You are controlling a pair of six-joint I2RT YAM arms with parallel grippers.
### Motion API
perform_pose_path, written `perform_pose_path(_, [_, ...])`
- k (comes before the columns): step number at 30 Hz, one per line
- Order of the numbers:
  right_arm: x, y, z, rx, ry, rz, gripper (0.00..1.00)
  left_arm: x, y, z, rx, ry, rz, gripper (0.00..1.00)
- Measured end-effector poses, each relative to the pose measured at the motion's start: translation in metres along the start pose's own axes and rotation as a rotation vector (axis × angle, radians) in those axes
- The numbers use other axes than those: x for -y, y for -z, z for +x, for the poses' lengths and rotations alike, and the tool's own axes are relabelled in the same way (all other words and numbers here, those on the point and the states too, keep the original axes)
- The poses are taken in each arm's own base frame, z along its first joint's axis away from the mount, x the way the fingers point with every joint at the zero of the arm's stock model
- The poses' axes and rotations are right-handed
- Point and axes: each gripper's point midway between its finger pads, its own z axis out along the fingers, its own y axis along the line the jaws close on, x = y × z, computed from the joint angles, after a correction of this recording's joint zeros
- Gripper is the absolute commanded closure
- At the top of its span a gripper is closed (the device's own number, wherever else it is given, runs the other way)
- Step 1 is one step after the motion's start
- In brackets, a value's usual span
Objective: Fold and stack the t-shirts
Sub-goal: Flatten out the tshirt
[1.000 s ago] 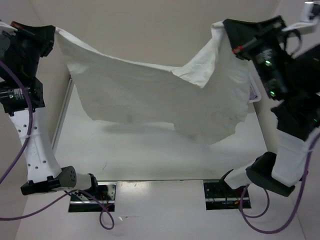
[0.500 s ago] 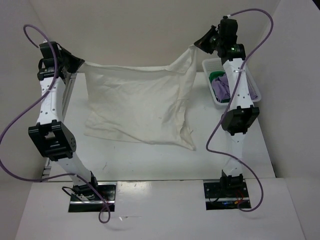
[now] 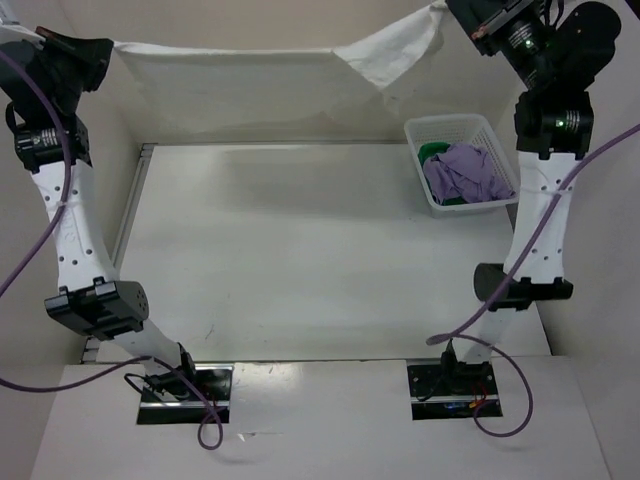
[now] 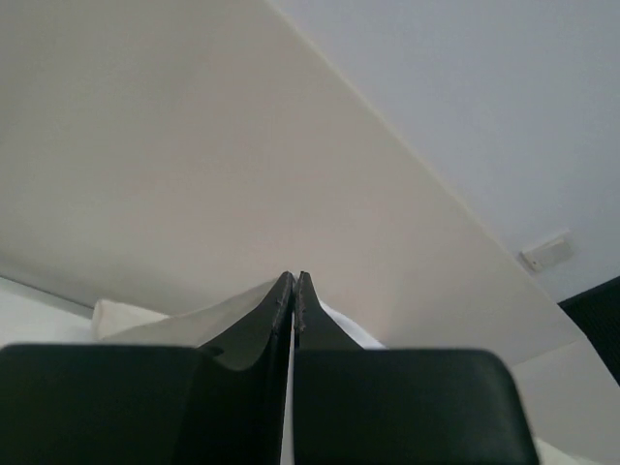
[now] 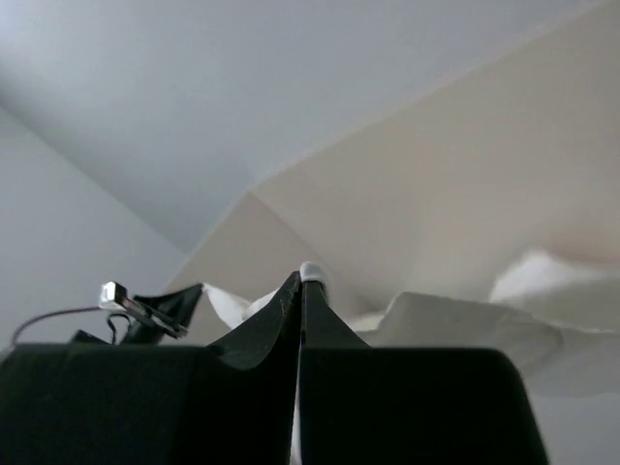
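White cloth t-shirt (image 3: 260,85) strung taut between both arms, well above the tabletop (image 3: 300,260). Grip: left end effector (image 4: 294,283) and right end effector (image 5: 300,281) each pinched tight on an upper corner. Lavender shirt (image 3: 465,172) and green shirt (image 3: 432,152) sit in basket (image 3: 452,120) beneath right end effector. Step: spreading first shirt. Next, likely: lower it flat, both sides level, keeping tension.

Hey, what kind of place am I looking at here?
Likely a robotics lab test booth: a white table walled by plain panels, two bolted arms, and a laundry basket of shirts.
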Motion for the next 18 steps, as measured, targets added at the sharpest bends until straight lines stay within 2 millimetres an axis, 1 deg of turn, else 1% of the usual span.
perform_pose_path(1, [0.007, 0.000, 0.012, -0.026, 0.008, 0.014, 1.00, 0.000, 0.004, 0.003, -0.002, -0.003, 0.004, 1.00])
perform_pose_path(2, [0.015, 0.005, 0.026, -0.054, 0.006, 0.041, 1.00, -0.006, 0.009, 0.012, -0.014, -0.001, -0.005, 1.00])
perform_pose_path(3, [0.030, 0.014, 0.048, -0.104, -0.011, 0.083, 1.00, -0.016, 0.012, 0.022, -0.029, 0.002, -0.018, 1.00])
perform_pose_path(5, [0.073, 0.028, 0.095, -0.194, -0.041, 0.175, 1.00, -0.048, 0.020, 0.053, -0.079, 0.010, -0.075, 1.00])
perform_pose_path(6, [0.105, 0.041, 0.129, -0.262, -0.077, 0.252, 1.00, -0.068, 0.025, 0.072, -0.117, 0.021, -0.117, 1.00])
perform_pose_path(7, [0.135, 0.050, 0.156, -0.317, -0.106, 0.318, 1.00, -0.090, 0.028, 0.092, -0.155, 0.033, -0.156, 1.00])
perform_pose_path(8, [0.172, 0.063, 0.190, -0.378, -0.136, 0.397, 1.00, -0.117, 0.035, 0.118, -0.196, 0.036, -0.200, 1.00])
perform_pose_path(9, [0.202, 0.078, 0.220, -0.430, -0.164, 0.464, 1.00, -0.144, 0.047, 0.147, -0.254, 0.056, -0.263, 1.00])
perform_pose_path(10, [0.238, 0.109, 0.263, -0.515, -0.215, 0.569, 1.00, -0.169, 0.059, 0.173, -0.307, 0.073, -0.321, 1.00])
perform_pose_path(11, [0.262, 0.136, 0.294, -0.583, -0.255, 0.656, 1.00, -0.193, 0.074, 0.199, -0.361, 0.082, -0.378, 1.00])
perform_pose_path(12, [0.285, 0.172, 0.329, -0.662, -0.302, 0.757, 1.00, -0.215, 0.091, 0.225, -0.418, 0.101, -0.438, 1.00])
perform_pose_path(13, [0.296, 0.199, 0.350, -0.718, -0.337, 0.830, 1.00, -0.238, 0.113, 0.253, -0.486, 0.119, -0.507, 1.00])
perform_pose_path(14, [0.301, 0.224, 0.366, -0.760, -0.358, 0.884, 1.00, -0.254, 0.132, 0.273, -0.533, 0.128, -0.556, 1.00])
perform_pose_path(15, [0.302, 0.243, 0.375, -0.786, -0.367, 0.922, 1.00, -0.264, 0.149, 0.288, -0.570, 0.140, -0.594, 1.00])
perform_pose_path(16, [0.299, 0.256, 0.378, -0.797, -0.367, 0.938, 1.00, -0.273, 0.169, 0.303, -0.610, 0.153, -0.638, 1.00])
perform_pose_path(17, [0.292, 0.268, 0.379, -0.800, -0.362, 0.942, 1.00, -0.278, 0.184, 0.313, -0.638, 0.158, -0.665, 1.00])
perform_pose_path(18, [0.287, 0.273, 0.377, -0.796, -0.357, 0.938, 1.00, -0.282, 0.199, 0.320, -0.661, 0.157, -0.690, 1.00])
